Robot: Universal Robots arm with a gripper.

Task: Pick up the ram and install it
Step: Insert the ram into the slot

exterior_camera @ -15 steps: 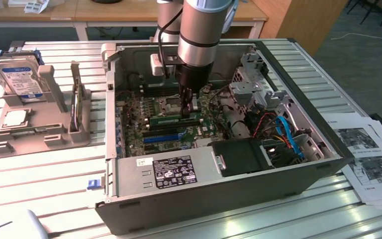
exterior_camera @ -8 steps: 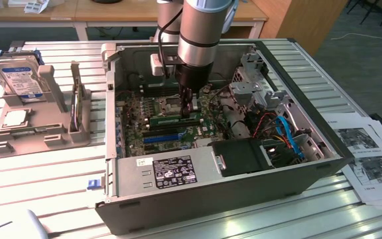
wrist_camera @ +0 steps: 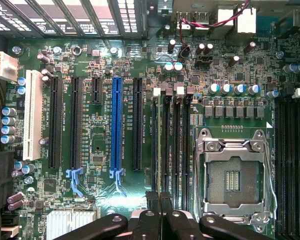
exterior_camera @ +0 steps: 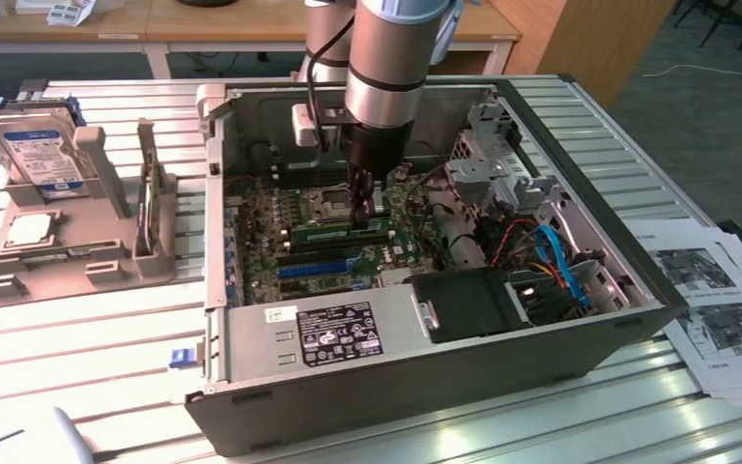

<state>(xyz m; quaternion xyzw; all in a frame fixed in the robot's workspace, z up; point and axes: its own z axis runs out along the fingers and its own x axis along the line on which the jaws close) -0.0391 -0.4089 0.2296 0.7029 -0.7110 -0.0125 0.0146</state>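
The ram (exterior_camera: 326, 233) is a thin green stick standing on edge over the black memory slots of the motherboard (exterior_camera: 268, 217) inside the open computer case. My gripper (exterior_camera: 371, 220) comes straight down from above and is shut on the ram's end nearest the exterior view's right. In the wrist view the ram (wrist_camera: 160, 145) shows edge-on as a pale thin line running between the black slot rails (wrist_camera: 177, 145), away from my gripper (wrist_camera: 160, 200). I cannot tell whether the ram is seated in its slot.
A long blue slot (wrist_camera: 116, 125) and the processor socket (wrist_camera: 233, 175) flank the memory slots. The case walls (exterior_camera: 216, 203), a black drive cage (exterior_camera: 474, 304) and coloured cables (exterior_camera: 552, 256) crowd around. A hard drive (exterior_camera: 42, 155) stands in a grey holder outside. Papers (exterior_camera: 719, 309) lie beside the case.
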